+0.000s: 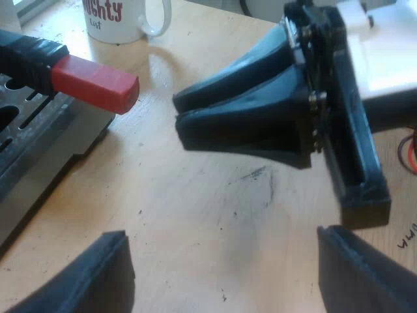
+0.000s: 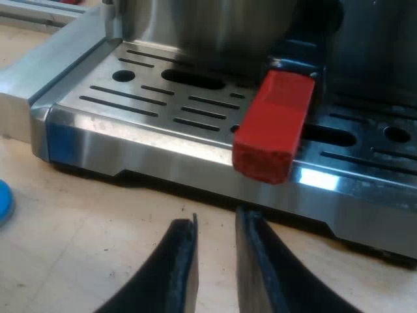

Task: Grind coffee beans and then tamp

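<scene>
Right tool [image 2: 216, 218], fingers almost closed and empty, hovers low over the bench [image 2: 65, 261], just in front of and below the red handle end [image 2: 273, 124], which juts from the machine [image 2: 195, 26] over its metal drip tray [image 2: 130, 98]. Left tool [image 1: 221, 235] is spread wide, empty, near that handle.

We have a pale wooden tabletop [image 1: 215, 222] as the one piece of furniture, its grain faint and its surface warm in tone. Bright light falls across it and leaves a soft, whitish sheen on parts of the wood. A dark grey smudge [image 1: 255, 175] marks the wood, with small black specks [image 1: 223, 297] scattered about and black pen marks [image 1: 407, 238] nearby.
</scene>
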Robot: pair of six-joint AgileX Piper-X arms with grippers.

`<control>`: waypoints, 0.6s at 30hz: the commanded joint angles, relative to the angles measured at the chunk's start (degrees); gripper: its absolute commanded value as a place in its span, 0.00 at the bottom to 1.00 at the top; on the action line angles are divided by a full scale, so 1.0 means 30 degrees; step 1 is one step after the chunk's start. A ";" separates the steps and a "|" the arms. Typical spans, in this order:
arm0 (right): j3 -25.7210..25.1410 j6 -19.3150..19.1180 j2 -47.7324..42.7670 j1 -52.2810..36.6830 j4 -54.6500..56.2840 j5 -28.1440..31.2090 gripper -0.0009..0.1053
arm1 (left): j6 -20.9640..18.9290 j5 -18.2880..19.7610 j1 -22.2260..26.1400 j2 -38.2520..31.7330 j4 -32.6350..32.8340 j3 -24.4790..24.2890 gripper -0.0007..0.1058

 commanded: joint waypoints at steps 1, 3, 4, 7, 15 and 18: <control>-0.0072 0.0010 0.0349 -0.0049 -0.0639 0.0306 0.20 | 0.0012 0.0193 -0.0105 0.0019 -0.0299 -0.0056 0.59; -0.0072 0.0010 0.0618 -0.0049 -0.0973 0.0755 0.20 | 0.0012 0.0193 -0.0105 0.0019 -0.0299 -0.0056 0.59; -0.0072 0.0010 0.0644 -0.0049 -0.1081 0.0806 0.20 | 0.0012 0.0193 -0.0105 0.0019 -0.0299 -0.0056 0.59; -0.0072 0.0010 0.0706 -0.0049 -0.1353 0.1337 0.20 | 0.0012 0.0193 -0.0105 0.0019 -0.0299 -0.0056 0.59; -0.0072 0.0010 0.0706 -0.1026 -0.1490 0.1206 0.20 | 0.0012 0.0193 -0.0105 0.0019 -0.0299 -0.0056 0.59; -0.0072 0.0010 0.0706 -0.1566 -0.1490 0.0759 0.20 | 0.0012 0.0193 -0.0105 0.0019 -0.0299 -0.0056 0.59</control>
